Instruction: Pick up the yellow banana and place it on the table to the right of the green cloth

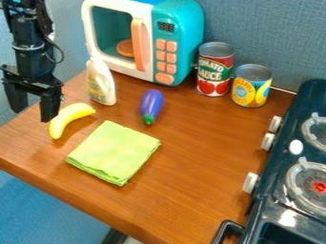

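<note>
Over at the far left hangs the gripper [33, 114], fingers spread, nothing between them, the arm [30, 52] above it cut off by the view's top edge. Right beside it, by the left corner of the bench [197, 186], lies the banana [70, 114]; whether a finger touches it, I can't tell. Next, the bottle [100, 83], upright, hiding part of the microwave [175, 52], whose top is cut off at the back edge. Behind its handle [137, 45] sits something orange [125, 48], half hidden, hard to make out. In front, towards the left front edge, there's the folded cloth [115, 150], then the eggplant [151, 105] between cloth and microwave. Two cans next, tomato [215, 71] and yellow [251, 88], by the back edge. And at the right edge, the stove [280, 162], cut off, bearing a white oval [296, 147] I can't identify.
</note>
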Robot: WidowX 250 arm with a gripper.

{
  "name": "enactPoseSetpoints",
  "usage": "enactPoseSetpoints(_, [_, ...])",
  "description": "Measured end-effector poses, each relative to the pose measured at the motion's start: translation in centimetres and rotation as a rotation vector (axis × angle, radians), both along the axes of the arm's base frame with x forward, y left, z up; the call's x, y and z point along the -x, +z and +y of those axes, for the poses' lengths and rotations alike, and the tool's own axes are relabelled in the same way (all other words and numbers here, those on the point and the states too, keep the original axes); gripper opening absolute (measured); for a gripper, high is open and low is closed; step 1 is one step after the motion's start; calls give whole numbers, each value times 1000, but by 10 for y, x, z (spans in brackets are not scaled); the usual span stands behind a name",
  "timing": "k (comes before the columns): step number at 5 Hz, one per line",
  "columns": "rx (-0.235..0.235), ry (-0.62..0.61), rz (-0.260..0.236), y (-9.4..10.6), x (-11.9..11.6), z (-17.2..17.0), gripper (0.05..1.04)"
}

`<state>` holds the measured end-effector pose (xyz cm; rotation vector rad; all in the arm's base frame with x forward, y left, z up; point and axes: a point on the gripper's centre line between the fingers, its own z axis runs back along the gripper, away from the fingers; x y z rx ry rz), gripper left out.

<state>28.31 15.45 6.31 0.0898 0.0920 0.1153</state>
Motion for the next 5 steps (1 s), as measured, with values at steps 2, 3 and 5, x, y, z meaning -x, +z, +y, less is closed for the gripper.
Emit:
enactPoseSetpoints(2, [33, -2, 22, -9, -19, -2, 1001])
enactPoseSetpoints(3, [43, -27, 48, -20, -27, -8, 1001])
enactPoseSetpoints(5, [52, 1, 92, -37, -29, -6, 954])
